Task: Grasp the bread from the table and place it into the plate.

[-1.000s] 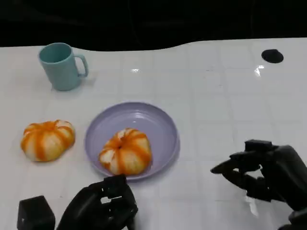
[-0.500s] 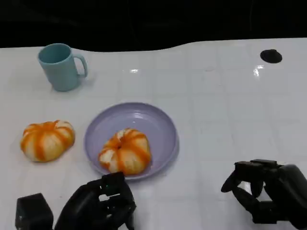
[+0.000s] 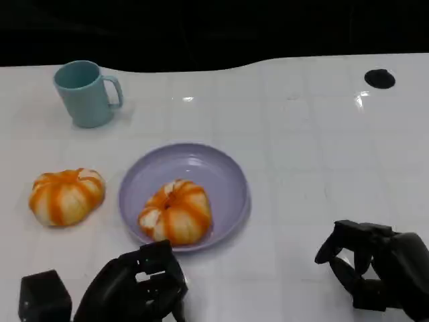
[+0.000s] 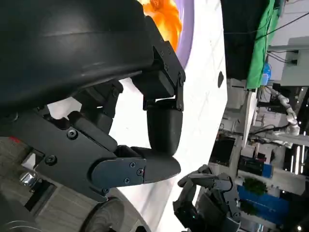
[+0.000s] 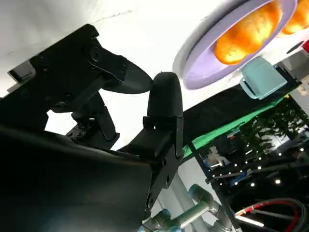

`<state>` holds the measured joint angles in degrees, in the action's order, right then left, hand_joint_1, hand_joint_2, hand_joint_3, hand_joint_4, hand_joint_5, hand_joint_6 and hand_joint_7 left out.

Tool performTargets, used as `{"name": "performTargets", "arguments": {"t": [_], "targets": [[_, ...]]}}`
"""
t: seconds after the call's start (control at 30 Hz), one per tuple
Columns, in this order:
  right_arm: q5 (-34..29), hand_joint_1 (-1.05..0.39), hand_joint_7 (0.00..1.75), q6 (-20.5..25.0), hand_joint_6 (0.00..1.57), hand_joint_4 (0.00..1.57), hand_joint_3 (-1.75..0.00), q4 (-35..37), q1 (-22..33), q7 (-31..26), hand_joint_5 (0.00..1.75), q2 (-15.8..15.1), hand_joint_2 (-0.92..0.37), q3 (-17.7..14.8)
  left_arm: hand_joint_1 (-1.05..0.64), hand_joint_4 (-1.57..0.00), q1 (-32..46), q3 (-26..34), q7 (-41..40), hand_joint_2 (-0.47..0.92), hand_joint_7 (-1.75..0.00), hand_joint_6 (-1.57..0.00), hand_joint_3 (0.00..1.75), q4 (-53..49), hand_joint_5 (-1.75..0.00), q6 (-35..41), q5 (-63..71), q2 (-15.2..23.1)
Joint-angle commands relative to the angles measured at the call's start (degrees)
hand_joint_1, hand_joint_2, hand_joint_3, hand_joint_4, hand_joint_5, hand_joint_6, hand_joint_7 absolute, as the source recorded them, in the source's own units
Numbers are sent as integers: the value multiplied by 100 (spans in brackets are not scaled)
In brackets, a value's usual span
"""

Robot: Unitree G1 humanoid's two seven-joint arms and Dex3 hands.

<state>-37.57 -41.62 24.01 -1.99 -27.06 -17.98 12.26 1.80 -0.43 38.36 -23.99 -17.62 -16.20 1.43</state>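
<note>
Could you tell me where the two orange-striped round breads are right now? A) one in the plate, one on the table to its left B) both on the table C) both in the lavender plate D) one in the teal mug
A: one orange-striped round bread lies in the lavender plate, the other orange-striped bread on the white table to its left.

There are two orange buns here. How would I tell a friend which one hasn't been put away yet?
Start at the round lavender plate in the middle of the white table. Look towards the side with the teal mug: the orange-and-white striped bread roll lies there on the bare tabletop. Its twin sits inside the plate.
</note>
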Motion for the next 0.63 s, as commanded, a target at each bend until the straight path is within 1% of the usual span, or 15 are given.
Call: {"name": "performTargets", "arguments": {"t": [0.03, 0.27, 0.43, 0.53, 0.63], "targets": [[-76, -24, 145, -111, 74, 88, -108, 115, -67, -168, 175, -49, -49, 32, -55, -79, -24, 75, 74, 65, -140, -76, 69, -63, -175, -88, -38, 108], [-166, -24, 145, -272, 74, 87, -109, 243, -114, -332, 175, -66, -47, 76, -57, -79, 2, 70, 68, 65, -142, -76, 68, 1, -175, -43, -32, 104], [-160, -24, 138, -179, 76, 88, -110, 174, -86, -273, 175, -57, -46, 96, -58, -79, 13, 72, 56, 67, -142, -76, 67, 11, -175, -27, -27, 111], [-150, -23, 134, -256, 80, 89, -114, 228, -105, -326, 175, -59, -42, 116, -58, -78, 27, 78, 62, 67, -141, -76, 66, 28, -175, -10, -46, 108], [-175, -22, 133, -337, 81, 89, -116, 314, -156, -402, 175, -85, -41, 135, -57, -78, 17, 72, 50, 67, -142, -76, 66, 17, -175, -32, -26, 104]]}}
